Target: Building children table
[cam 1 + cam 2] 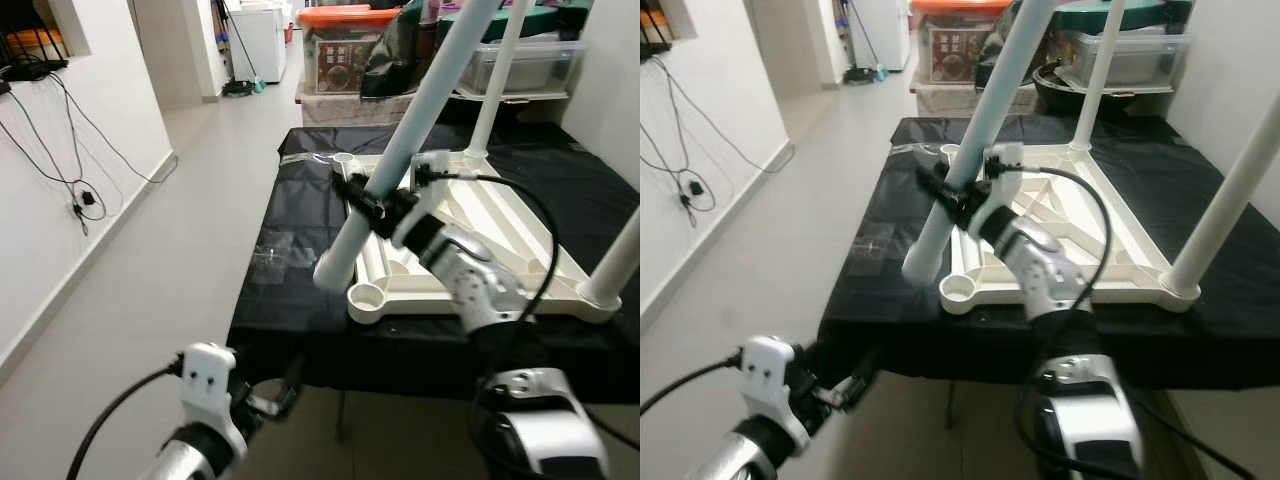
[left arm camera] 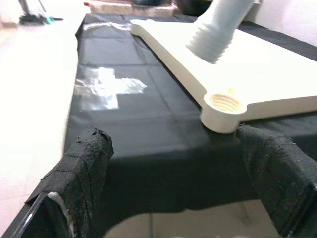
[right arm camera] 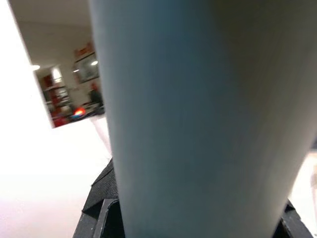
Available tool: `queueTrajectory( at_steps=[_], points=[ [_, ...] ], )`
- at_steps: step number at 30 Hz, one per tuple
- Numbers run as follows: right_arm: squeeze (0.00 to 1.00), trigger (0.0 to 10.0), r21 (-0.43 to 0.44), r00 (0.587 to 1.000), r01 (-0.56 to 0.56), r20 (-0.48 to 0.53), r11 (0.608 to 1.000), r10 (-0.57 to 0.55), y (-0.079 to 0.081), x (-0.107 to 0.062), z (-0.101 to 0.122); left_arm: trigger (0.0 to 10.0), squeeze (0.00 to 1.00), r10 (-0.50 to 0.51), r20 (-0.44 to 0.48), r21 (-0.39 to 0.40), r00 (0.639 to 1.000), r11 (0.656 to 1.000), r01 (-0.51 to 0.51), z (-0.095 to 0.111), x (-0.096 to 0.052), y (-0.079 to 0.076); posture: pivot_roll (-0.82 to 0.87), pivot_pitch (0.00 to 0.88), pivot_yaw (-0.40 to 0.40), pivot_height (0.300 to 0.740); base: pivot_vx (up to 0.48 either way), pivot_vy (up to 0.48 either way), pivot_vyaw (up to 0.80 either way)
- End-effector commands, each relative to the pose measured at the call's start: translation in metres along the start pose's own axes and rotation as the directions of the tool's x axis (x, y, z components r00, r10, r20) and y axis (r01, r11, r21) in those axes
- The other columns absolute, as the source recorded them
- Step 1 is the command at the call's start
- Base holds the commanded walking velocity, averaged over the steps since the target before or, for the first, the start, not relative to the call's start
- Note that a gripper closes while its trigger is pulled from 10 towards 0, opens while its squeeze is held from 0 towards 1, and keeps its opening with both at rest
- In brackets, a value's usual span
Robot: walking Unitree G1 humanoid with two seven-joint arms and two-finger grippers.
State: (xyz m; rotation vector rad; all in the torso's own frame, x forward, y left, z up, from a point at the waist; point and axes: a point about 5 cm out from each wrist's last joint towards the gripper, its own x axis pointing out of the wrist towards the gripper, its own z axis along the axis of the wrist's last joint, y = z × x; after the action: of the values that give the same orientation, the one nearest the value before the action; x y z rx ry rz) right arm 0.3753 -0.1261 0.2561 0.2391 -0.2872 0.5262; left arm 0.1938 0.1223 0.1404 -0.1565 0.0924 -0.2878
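Tabletop (image 1: 500, 215) lies upside down on the black surface (image 1: 300, 200); two legs stand screwed in; right gripper (image 1: 372, 203) jaws clench a third leg (image 1: 400, 150) above the near-left socket (image 1: 366, 294); left gripper (image 2: 168, 198) hangs released.

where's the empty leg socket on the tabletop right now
The empty socket is at the near left corner of the upside-down white tabletop on the black cloth, just below the threaded end of the leg held by the right gripper.

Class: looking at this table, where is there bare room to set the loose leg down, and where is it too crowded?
Free: the black cloth left of the tabletop, apart from a plastic wrapper. Crowded: above the tabletop, where the right gripper holds the leg and two legs stand.
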Motion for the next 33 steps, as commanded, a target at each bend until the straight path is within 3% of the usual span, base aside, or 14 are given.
queueTrajectory(
  at_steps=[1, 3, 4, 6, 9, 14, 19, 29, 33],
  points=[
    [0.00, 0.0, -0.049, 0.999, 0.032, 0.030, 0.998, -0.031, 0.003, 0.001, 0.004, 10.0, 0.00, 0.037, 0.001, 0.016, 0.999, 0.999, -0.037, 0.000, -0.001, 0.004, 0.09, 0.000, 0.014, 0.740, 0.000, 0.000, 0.00],
    [0.00, 0.0, -0.049, 0.999, 0.032, 0.030, 0.998, -0.031, 0.003, 0.001, 0.004, 10.0, 0.00, 0.037, 0.001, 0.016, 0.999, 0.999, -0.037, 0.000, -0.001, 0.004, 0.09, 0.000, 0.014, 0.740, 0.000, 0.000, 0.00],
    [0.00, 10.0, -0.070, 0.999, 0.034, 0.034, 0.997, -0.032, 0.006, 0.001, 0.003, 10.0, 0.00, 0.059, 0.012, 0.025, 0.998, 0.998, -0.059, 0.001, -0.001, 0.005, 0.09, 0.002, 0.007, 0.740, 0.000, 0.000, 0.00],
    [0.00, 10.0, -0.070, 0.999, 0.034, 0.034, 0.997, -0.032, 0.006, 0.001, 0.003, 10.0, 0.00, 0.059, 0.012, 0.025, 0.998, 0.998, -0.059, 0.001, -0.001, 0.005, 0.09, 0.002, 0.007, 0.740, 0.000, 0.000, 0.00],
    [0.00, 10.0, -0.068, 0.999, 0.026, 0.034, 0.997, -0.023, 0.017, 0.000, -0.004, 10.0, 0.00, 0.160, 0.031, 0.023, 0.987, 0.987, -0.161, -0.001, -0.001, 0.015, 0.09, 0.007, 0.001, 0.740, 0.000, 0.000, 0.00],
    [0.00, 10.0, -0.068, 0.999, 0.026, 0.034, 0.997, -0.023, 0.017, 0.000, -0.004, 10.0, 0.00, 0.160, 0.031, 0.023, 0.987, 0.987, -0.161, -0.001, -0.001, 0.015, 0.09, 0.007, 0.001, 0.740, 0.000, 0.000, 0.00],
    [0.00, 10.0, -0.079, 0.999, 0.027, 0.044, 0.996, -0.023, 0.029, -0.001, -0.015, 10.0, 0.00, 0.231, 0.047, 0.014, 0.972, 0.973, -0.231, -0.006, -0.001, 0.018, 0.08, 0.005, -0.004, 0.740, 0.329, 0.000, 0.00],
    [0.00, 10.0, -0.093, 0.999, 0.027, 0.049, 0.995, -0.023, 0.035, -0.001, -0.018, 10.0, 0.00, 0.282, 0.033, 0.033, 0.959, 0.959, -0.283, -0.013, -0.002, 0.025, 0.08, 0.000, -0.007, 0.740, 0.368, 0.000, 0.00],
    [0.00, 10.0, -0.099, 0.999, 0.023, 0.050, 0.995, -0.018, 0.036, -0.001, -0.018, 10.0, 0.00, 0.319, 0.020, 0.029, 0.948, 0.947, -0.320, -0.015, -0.002, 0.031, 0.08, 0.000, -0.006, 0.740, 0.000, 0.000, 0.00]
  ],
)
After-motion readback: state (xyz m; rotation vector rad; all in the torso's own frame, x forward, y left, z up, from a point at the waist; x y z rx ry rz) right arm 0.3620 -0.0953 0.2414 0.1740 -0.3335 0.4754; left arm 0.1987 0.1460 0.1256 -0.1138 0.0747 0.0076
